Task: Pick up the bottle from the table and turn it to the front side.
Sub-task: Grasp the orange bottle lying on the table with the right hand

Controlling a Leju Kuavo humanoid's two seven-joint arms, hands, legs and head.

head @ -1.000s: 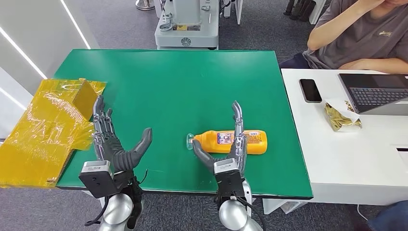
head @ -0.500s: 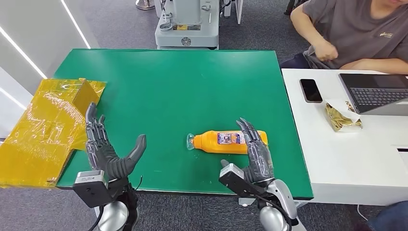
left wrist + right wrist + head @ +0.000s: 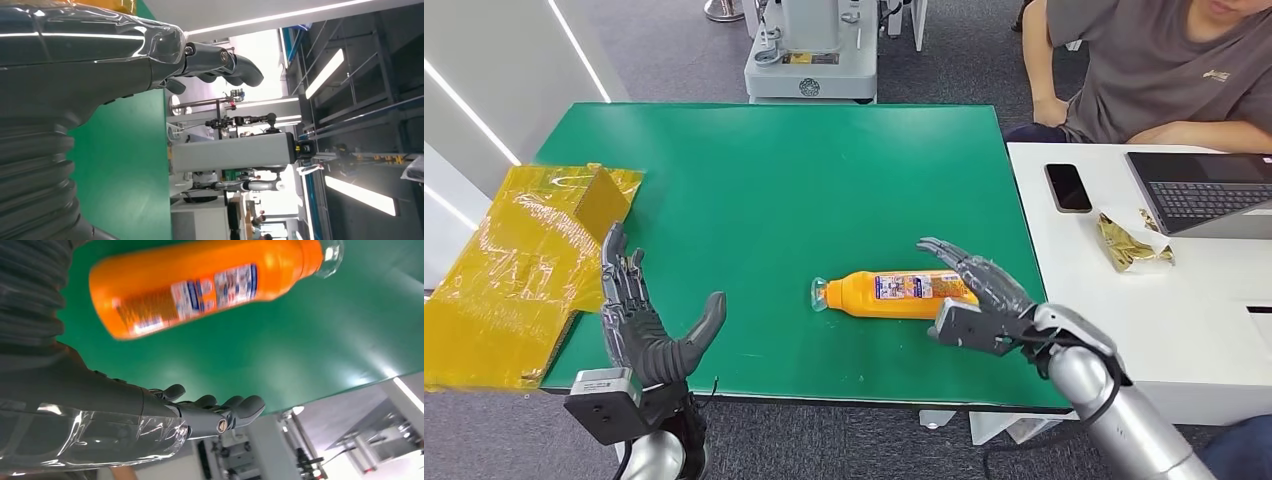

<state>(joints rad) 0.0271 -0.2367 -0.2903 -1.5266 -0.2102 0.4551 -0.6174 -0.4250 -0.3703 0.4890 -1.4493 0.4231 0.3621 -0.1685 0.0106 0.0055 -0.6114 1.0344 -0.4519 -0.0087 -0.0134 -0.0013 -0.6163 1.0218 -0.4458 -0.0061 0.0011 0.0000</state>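
Reach step: orange bottle (image 3: 896,293) lying on its side at lower centre of the green table (image 3: 804,170), our right hand (image 3: 976,300) spread beside its base, needing closure around it; left hand (image 3: 639,320) spread, idle

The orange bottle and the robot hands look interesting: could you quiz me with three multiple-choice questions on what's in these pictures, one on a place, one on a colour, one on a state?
1. Where does the orange bottle lie?
A. On the green table
B. On the white desk
C. On the floor

2. What colour is the bottle's cap?
A. Red
B. Clear
C. Black

3. What is the right robot hand doing?
A. Lifting the bottle
B. Open beside the bottle's base end
C. Pressing the phone

Answers:
1. A: the bottle lies on its side on the green table.
2. B: the cap shows see-through against the green.
3. B: its fingers are spread at the base end, and the bottle still rests on the table.
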